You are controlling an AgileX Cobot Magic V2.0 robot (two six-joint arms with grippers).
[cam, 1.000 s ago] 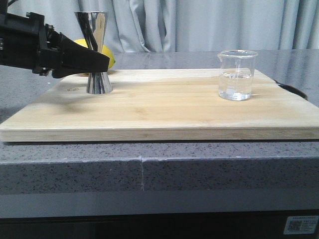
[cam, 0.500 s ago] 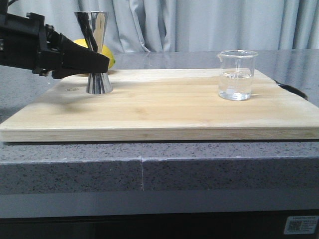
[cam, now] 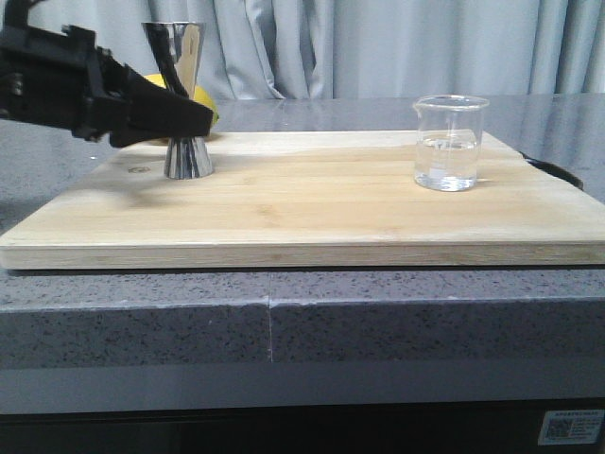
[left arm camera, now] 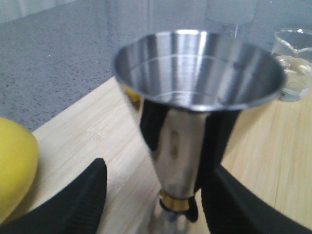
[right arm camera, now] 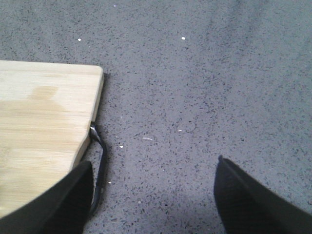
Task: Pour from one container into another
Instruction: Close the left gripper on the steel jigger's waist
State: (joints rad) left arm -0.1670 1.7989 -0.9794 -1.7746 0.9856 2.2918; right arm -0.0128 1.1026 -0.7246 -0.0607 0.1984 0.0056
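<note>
Right now the left gripper [left arm camera: 153, 195] has its fingers apart, 1 either side of the upright jigger's [left arm camera: 195, 122] waist, not visibly touching. Over on the board's [cam: 302, 203] far side stands the beaker [cam: 450, 142], well apart; right gripper [right arm camera: 151, 195] spread wide over bare counter [right arm camera: 204, 73].

The black left end effector [cam: 194, 118] hides the waist of the tall polished steel hourglass jigger [cam: 180, 57] and most of the yellow lemon [cam: 204, 102] behind it.
</note>
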